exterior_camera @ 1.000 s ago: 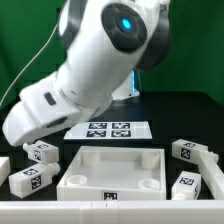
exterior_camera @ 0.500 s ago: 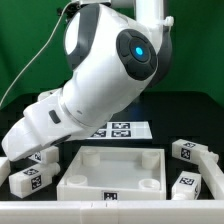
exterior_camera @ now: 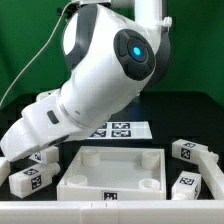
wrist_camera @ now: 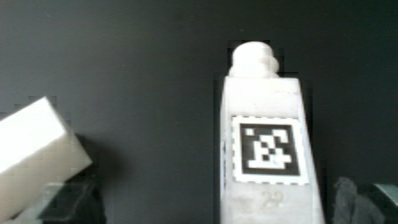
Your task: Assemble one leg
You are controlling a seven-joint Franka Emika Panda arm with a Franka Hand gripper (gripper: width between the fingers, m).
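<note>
Wrist view: one leg (wrist_camera: 267, 130), a white block lying flat on the dark tabletop (wrist_camera: 143, 70). Its square tag faces up and its narrower stub end points away from the gripper (wrist_camera: 217, 197). The two dark fingers (wrist_camera: 71, 198) are blurred at the frame edge. They look spread wide, one on each side of the leg's near end, and neither appears to touch it. The corner of a second white part (wrist_camera: 45, 140) lies beside the leg, apart from it.

Exterior view: the white arm (exterior_camera: 100, 70) reaches down toward the exterior view's left, hiding its own hand. One leg shows partly beneath it, probably the same one. Also on the table:
- a square tray-like piece (exterior_camera: 112, 160) at centre
- the marker board (exterior_camera: 122, 129) behind the tray-like piece
- other legs (exterior_camera: 185, 150) at both sides
</note>
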